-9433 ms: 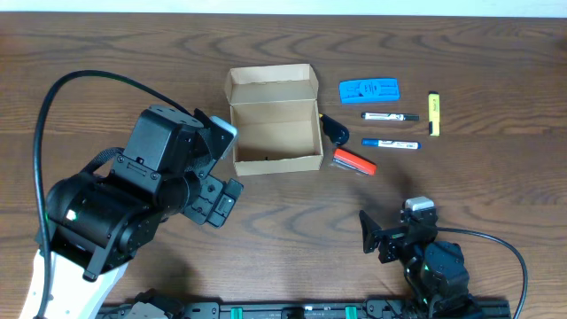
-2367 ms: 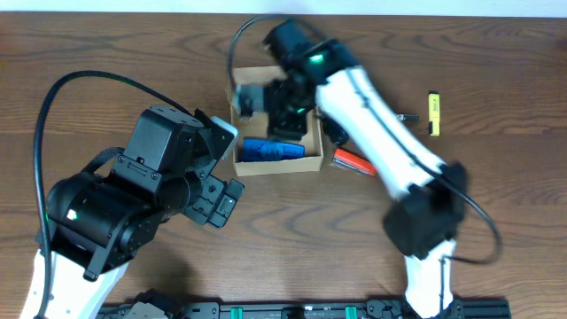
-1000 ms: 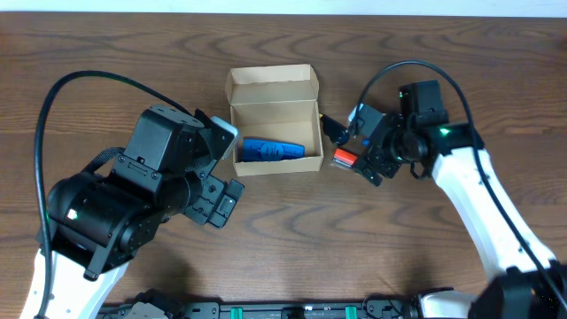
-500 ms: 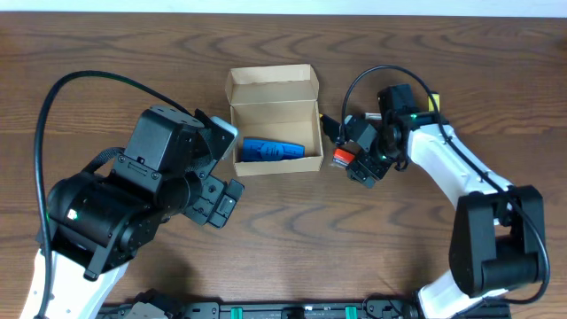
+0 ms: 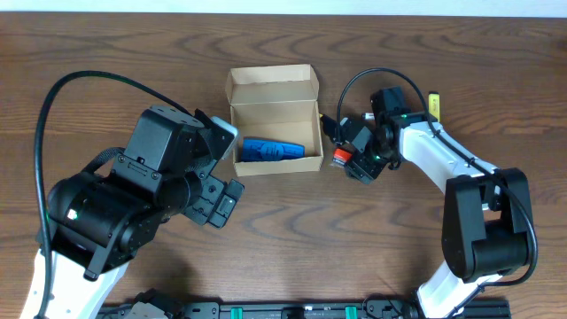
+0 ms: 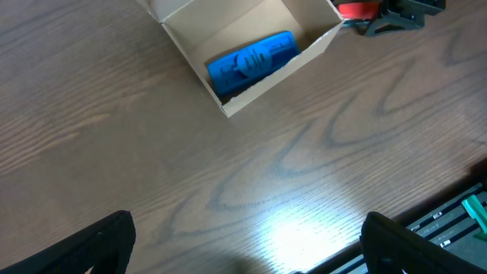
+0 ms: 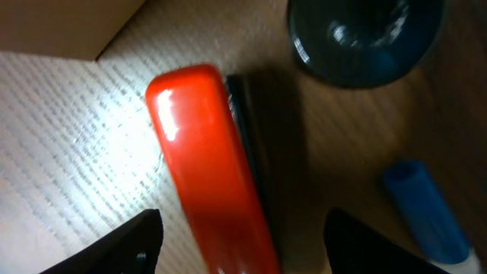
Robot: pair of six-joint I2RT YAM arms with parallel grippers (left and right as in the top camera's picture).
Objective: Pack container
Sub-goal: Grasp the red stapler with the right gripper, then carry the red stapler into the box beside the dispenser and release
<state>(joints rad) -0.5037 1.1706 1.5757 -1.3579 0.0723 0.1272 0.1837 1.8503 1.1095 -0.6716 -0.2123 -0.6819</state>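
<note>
The tan cardboard container stands open at the table's middle, its flap folded back. A blue ridged object lies inside along the front wall; it also shows in the left wrist view. My right gripper is open and low over a red and black stapler just right of the box. In the right wrist view the stapler lies between the two spread fingers. My left gripper is open and empty, held above the table to the front left of the box.
A dark round object lies just beyond the stapler, and a blue-capped marker lies to its right. A yellow highlighter lies at the far right. The left arm's bulk fills the front left.
The right arm left the blue object in the box, swung out to the right, and has come down over the red stapler. The left arm has not moved.
</note>
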